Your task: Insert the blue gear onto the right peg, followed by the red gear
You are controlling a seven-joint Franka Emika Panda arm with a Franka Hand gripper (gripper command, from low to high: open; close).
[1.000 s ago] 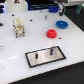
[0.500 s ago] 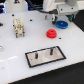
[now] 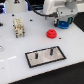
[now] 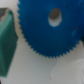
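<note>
The blue gear [image 3: 64, 23] lies on the white table at the exterior view's upper right, directly under my gripper [image 3: 62, 18]. In the wrist view the blue gear [image 4: 47, 31] fills most of the picture, teeth and centre hole plain, so the gripper is close above it. The frames do not show whether the jaws are open or shut. The red gear [image 3: 51, 34] rests on the table between the blue gear and the black-bordered white plate [image 3: 56, 58]. The right peg [image 3: 50, 50] stands upright on that plate, bare, beside its twin [image 3: 37, 55].
A beige blocky fixture [image 3: 18, 27] stands at the exterior view's left. A dark green shape [image 4: 7, 42] sits beside the blue gear in the wrist view. The robot's white body [image 3: 52, 6] looms at the back.
The gripper has come in over the blue gear. The red gear and the plate lie where they were.
</note>
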